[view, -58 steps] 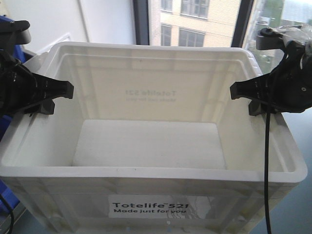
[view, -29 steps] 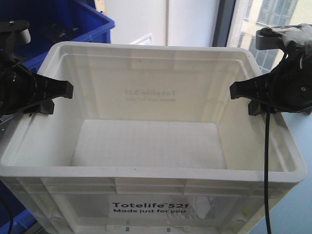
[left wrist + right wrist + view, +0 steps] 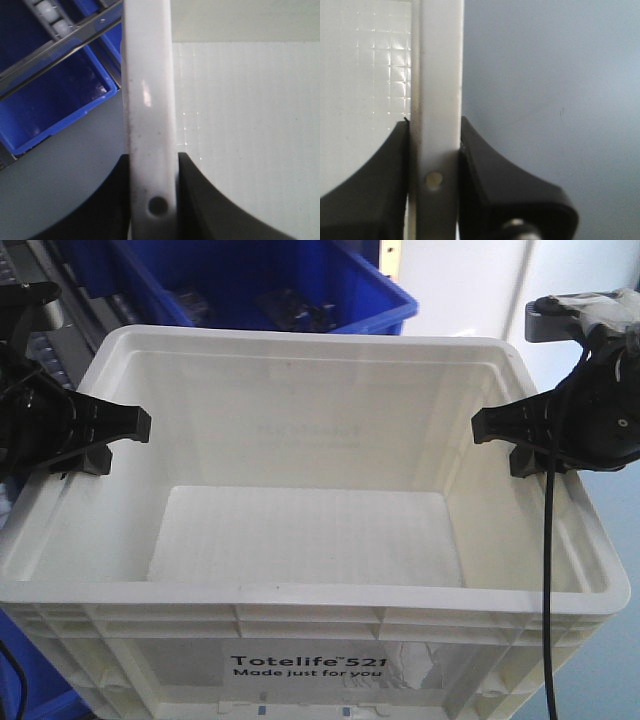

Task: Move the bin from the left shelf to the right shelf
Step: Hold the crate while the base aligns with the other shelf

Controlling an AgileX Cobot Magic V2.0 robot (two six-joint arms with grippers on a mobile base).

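The bin (image 3: 306,628) is a large white tote with black "Totelife 521" print on its near wall, and it fills the front view. Its inside is empty. My left gripper (image 3: 118,438) is shut on the bin's left rim (image 3: 148,85), one black finger on each side of the wall. My right gripper (image 3: 500,440) is shut the same way on the right rim (image 3: 438,60). In the wrist views, the left gripper (image 3: 152,167) and right gripper (image 3: 434,132) each pinch the white rim just above a small hole.
A blue plastic bin (image 3: 300,290) with dark items inside stands right behind the white one. Below the left rim lie another blue bin (image 3: 50,100) and a metal roller rail (image 3: 60,37). Grey floor (image 3: 550,100) shows under the right rim.
The background slid right: the window and building gave way to a wall, as the blue bin came in from the left. Both grippers and the white bin kept their places in view.
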